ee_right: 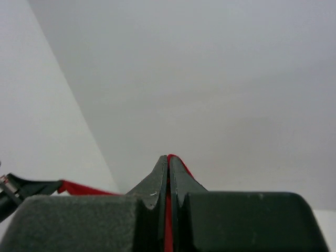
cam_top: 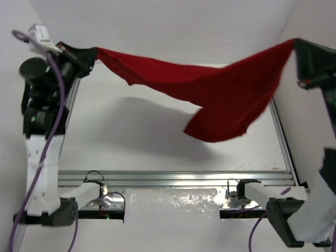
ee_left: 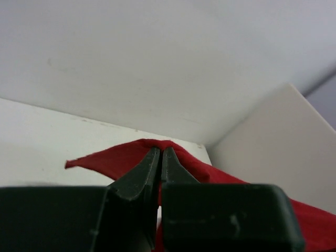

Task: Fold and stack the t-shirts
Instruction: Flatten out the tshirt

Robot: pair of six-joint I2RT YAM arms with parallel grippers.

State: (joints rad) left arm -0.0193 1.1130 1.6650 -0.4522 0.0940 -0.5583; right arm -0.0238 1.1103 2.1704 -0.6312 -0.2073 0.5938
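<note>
Counted: one dark red t-shirt (cam_top: pixel 220 100), two pincers. Strung in the air between left pincer (cam_top: pixel 93 52) and right pincer (cam_top: pixel 294 44), sagging lowest nearer the right one, above the table (cam_top: pixel 121 136). Both clamped tight on fabric, at opposite ends.
Top view only: full span of cloth, loose flap hanging below the middle, shadow on the table beneath.
Left wrist view only: red fold pinched at the tips, cloth trailing to the right.
Right wrist view only: thin red edge gripped at the tips; left pincer far off to the left.
White table, metal rails (cam_top: pixel 173 178) along its edges, plain white walls (cam_top: pixel 157 26).
</note>
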